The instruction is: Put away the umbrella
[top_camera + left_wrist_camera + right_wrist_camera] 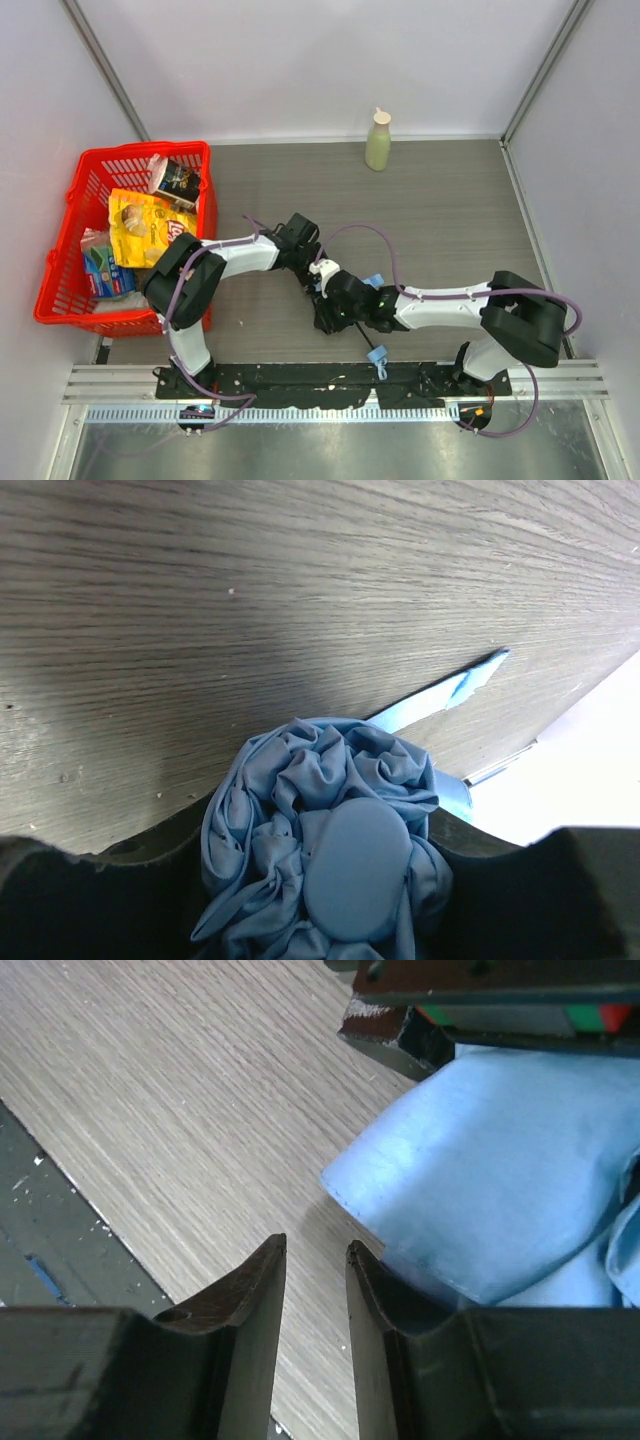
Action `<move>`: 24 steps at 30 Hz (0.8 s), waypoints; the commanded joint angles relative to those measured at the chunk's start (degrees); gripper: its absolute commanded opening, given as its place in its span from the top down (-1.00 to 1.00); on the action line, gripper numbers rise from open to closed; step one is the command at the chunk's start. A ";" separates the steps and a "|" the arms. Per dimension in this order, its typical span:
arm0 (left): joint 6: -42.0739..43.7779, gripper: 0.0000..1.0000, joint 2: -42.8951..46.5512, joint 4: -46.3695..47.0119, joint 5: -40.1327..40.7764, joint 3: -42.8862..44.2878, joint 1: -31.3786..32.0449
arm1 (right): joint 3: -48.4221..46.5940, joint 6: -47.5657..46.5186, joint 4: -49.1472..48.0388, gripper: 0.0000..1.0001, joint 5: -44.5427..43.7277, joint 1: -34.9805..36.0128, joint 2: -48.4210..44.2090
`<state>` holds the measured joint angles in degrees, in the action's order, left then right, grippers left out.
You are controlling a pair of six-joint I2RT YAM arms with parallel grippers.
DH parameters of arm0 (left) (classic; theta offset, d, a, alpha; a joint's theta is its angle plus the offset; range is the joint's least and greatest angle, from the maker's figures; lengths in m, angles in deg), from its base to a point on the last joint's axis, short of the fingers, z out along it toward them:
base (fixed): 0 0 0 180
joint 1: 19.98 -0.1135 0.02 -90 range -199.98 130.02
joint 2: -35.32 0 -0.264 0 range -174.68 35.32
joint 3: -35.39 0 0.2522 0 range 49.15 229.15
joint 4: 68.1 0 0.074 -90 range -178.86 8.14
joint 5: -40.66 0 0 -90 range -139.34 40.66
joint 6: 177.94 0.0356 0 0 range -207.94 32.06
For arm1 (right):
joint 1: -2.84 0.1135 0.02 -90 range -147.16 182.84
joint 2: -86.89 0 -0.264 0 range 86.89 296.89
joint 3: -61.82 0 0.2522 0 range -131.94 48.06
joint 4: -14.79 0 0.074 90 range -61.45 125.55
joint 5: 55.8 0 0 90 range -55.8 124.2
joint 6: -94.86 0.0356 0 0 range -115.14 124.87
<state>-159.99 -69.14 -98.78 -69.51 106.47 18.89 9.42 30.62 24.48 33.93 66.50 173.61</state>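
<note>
- The umbrella (pixel 330 840) lies centre-near on the table (pixel 450 200); left fingers (pixel 90 900) pinch its bunched canopy
- Right fingers (pixel 250 1330) stand slightly apart, empty, fabric just beside them
- Judgement: close squarely on loose fabric, with the left pinch firm

On a grey wood-grain table (pixel 450 200) are set a red basket (pixel 65 262) (full of packets (pixel 140 225)) at left, a pale green bottle (pixel 378 140) at the far edge, and a blue umbrella (pixel 330 820) mid-table.
</note>
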 commanded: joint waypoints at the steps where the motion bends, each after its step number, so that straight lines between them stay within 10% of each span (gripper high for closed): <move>1: 3.58 1.00 -6.28 -2.15 10.23 -5.11 0.85 | -4.42 0.17 5.90 0.27 2.64 0.06 -5.50; 6: 4.02 1.00 -6.02 -0.65 9.35 -5.55 0.94 | -5.58 4.82 8.82 0.14 1.28 0.06 -17.24; 13: 2.71 1.00 -4.87 -5.56 9.97 -4.41 0.94 | 0.03 5.81 18.31 -0.55 -17.53 -0.55 -30.55; 24: -1.25 1.00 -5.48 -14.09 12.52 -2.13 0.85 | -0.21 -11.78 7.42 -0.65 -31.18 4.02 -11.69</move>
<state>-162.55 -69.40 -97.91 -69.18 107.08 19.52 10.47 25.57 37.83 12.27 68.29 156.98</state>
